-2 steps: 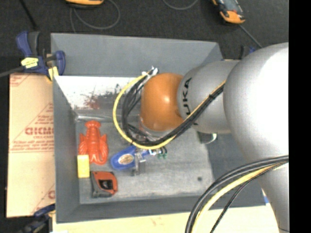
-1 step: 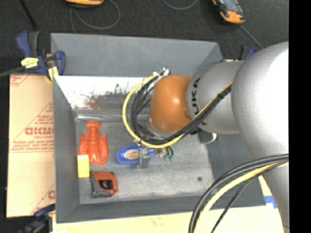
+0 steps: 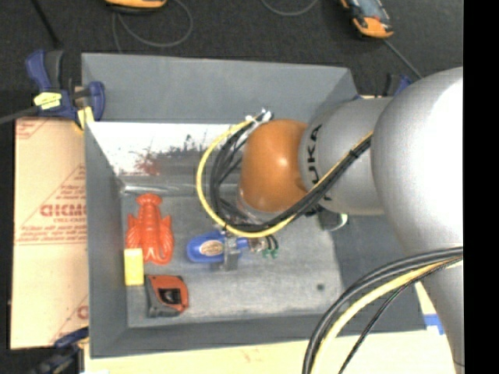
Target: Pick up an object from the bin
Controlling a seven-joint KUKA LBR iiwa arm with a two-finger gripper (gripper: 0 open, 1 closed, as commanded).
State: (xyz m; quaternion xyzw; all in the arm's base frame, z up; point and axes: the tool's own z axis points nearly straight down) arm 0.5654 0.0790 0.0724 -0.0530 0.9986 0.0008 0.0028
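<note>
So the hand (image 3: pixel 231 252) sits low, right beside the blue oval thing (image 3: pixel 204 249); can't tell if it's open or clamped.

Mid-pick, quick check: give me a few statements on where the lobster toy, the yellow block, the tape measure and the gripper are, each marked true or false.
1. The orange lobster toy lies in the left part of the bin. True.
2. The yellow block rests against the bin's right wall. False: it lies on the left, just below the lobster toy.
3. The gripper is down near the bin's middle, right beside the blue oval thing. True.
4. The black and orange tape measure hangs in the air under the arm. False: it lies on the bin floor in the lower left corner, apart from the gripper.
</note>
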